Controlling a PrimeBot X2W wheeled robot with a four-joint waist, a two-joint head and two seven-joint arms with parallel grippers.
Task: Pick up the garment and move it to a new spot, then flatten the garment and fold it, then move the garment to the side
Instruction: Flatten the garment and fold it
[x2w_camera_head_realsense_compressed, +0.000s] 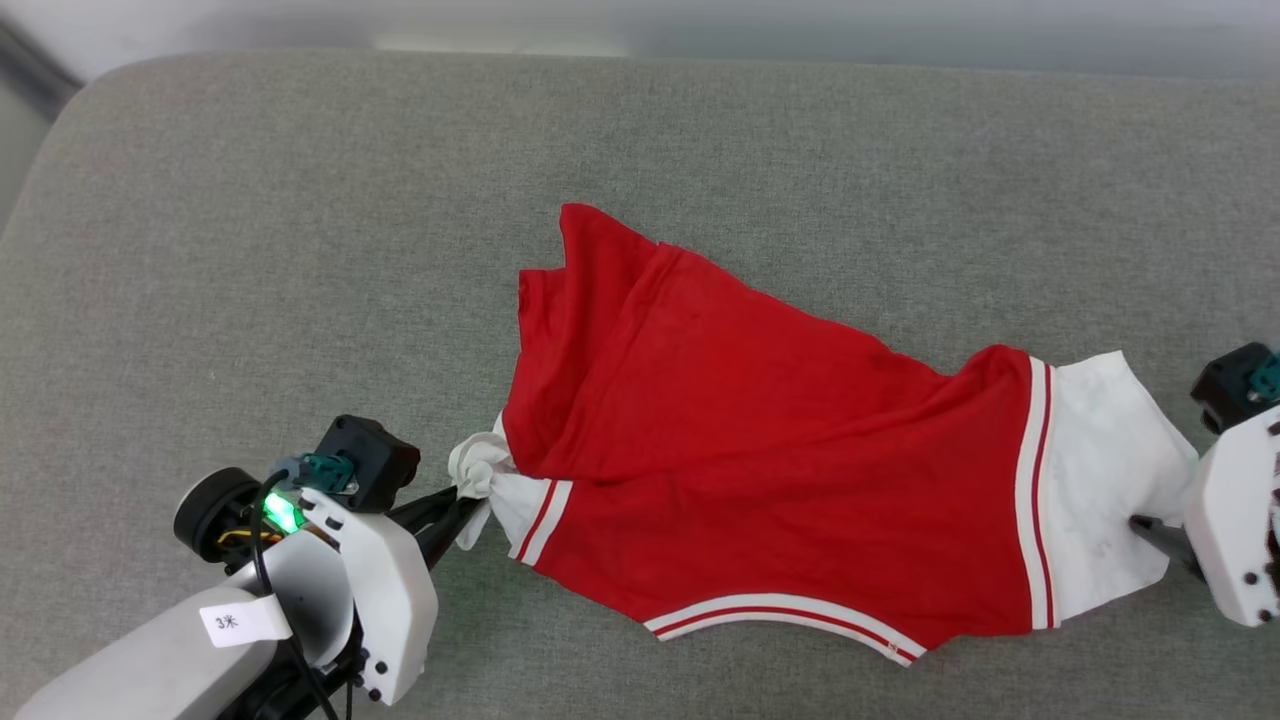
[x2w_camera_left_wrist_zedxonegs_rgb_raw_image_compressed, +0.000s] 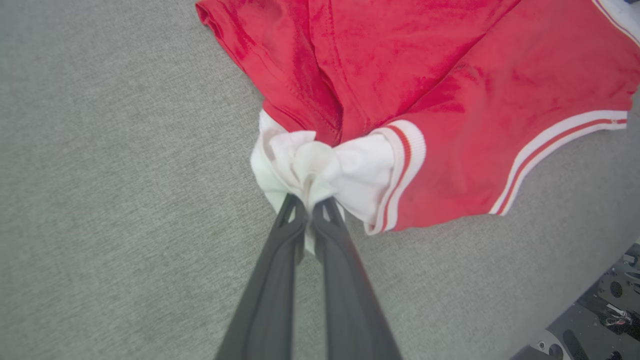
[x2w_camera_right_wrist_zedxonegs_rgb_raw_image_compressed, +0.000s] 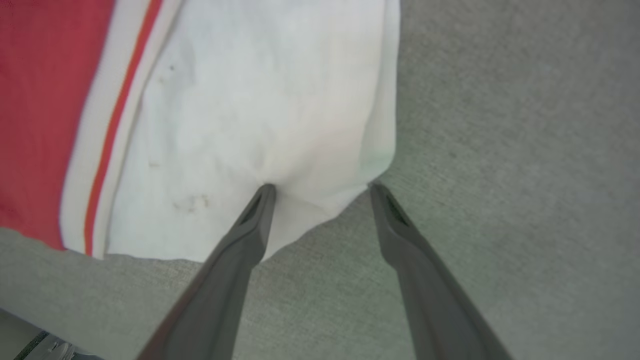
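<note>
— Where is the red shirt (x2w_camera_head_realsense_compressed: 750, 440)?
— It lies on the grey padded surface (x2w_camera_head_realsense_compressed: 300, 250), stretched from the middle out toward the right edge, and is closer to the near edge than the far one. It's rumpled: the red body is folded over itself on its far-left side, and the striped neckline faces the near edge.
— And the left hand (x2w_camera_left_wrist_zedxonegs_rgb_raw_image_compressed: 309, 202)?
— It is clamped tight on the bunched sleeve end (x2w_camera_left_wrist_zedxonegs_rgb_raw_image_compressed: 320, 160) at the shirt's left. The white cloth is gathered into a wad right at the fingertips and pinched between them.
— The right hand (x2w_camera_right_wrist_zedxonegs_rgb_raw_image_compressed: 320, 187)?
— It is spread wide and grips nothing. It's at the flat sleeve end (x2w_camera_right_wrist_zedxonegs_rgb_raw_image_compressed: 260, 100), which lies near the right edge of the surface. One fingertip (x2w_camera_right_wrist_zedxonegs_rgb_raw_image_compressed: 264, 192) rests on the white cloth; the other sits at the sleeve's outer edge.
— Is the shirt lifted anywhere?
— I can't tell for certain. The body looks to be lying on the padding, with creases drawn toward the left hand.
</note>
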